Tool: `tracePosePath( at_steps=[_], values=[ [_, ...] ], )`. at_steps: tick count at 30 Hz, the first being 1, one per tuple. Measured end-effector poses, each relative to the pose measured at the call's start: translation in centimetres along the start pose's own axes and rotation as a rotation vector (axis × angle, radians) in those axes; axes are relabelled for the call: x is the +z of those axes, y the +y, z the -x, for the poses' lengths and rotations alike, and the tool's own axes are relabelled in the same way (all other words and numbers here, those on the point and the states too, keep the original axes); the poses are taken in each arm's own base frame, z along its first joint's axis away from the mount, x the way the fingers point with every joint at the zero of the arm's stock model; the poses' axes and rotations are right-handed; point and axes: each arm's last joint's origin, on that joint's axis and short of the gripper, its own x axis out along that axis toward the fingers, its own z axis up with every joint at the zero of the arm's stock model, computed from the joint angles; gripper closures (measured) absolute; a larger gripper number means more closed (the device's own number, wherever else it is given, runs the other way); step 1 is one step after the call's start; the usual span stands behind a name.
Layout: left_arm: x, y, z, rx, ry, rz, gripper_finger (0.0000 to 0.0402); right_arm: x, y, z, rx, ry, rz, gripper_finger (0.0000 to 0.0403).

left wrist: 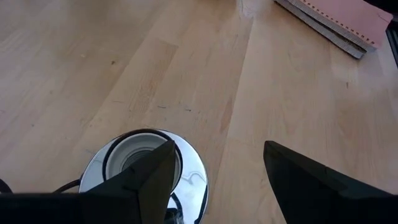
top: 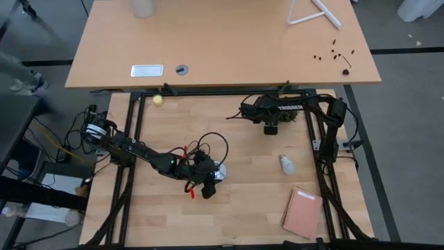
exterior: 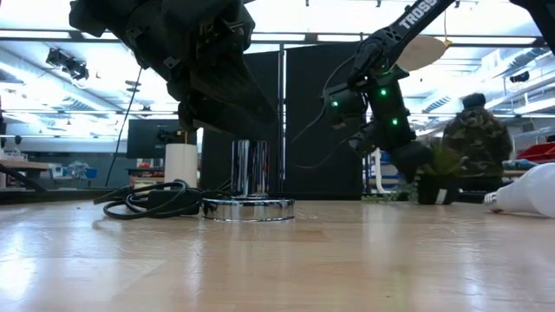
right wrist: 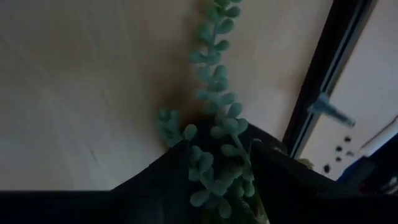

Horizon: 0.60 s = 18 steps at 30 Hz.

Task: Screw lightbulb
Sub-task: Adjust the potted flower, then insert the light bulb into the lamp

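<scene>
Left end effector (left wrist: 214, 171) low, fingers apart; right end effector (right wrist: 219, 163) also low.

Bright lights on the ceiling (exterior: 286, 36) shone down, and the bench (exterior: 277, 260) gleamed with soft glare. My arms looked like black shapes against that light. My right wrist picture was dim, and the green plant (right wrist: 214, 124) up close looked blurry and soft.

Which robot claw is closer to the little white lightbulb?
The right claw. It hangs over the far side of the table among some green plant stems, just beyond the lightbulb. The left claw is farther away, open at the silver socket.
</scene>
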Motion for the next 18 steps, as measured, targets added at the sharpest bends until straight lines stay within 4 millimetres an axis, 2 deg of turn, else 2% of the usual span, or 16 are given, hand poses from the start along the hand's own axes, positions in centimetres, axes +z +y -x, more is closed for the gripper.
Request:
tracePosePath(
  at_steps=[7,14,18],
  values=[
    [0.0,0.0,0.0,0.000,0.000,0.001,0.0153,-0.1,-0.7,-0.2,0.004,-0.012,-0.053,0.0225],
    [0.0,0.0,0.0,0.000,0.000,-0.002,0.0153,0.4,-0.9,2.7,-0.084,-0.232,-0.141,0.0226],
    [0.0,0.0,0.0,-0.015,0.010,-0.005,0.0153,-0.7,-0.3,4.7,-0.020,-0.293,-0.178,0.0225]
  ],
)
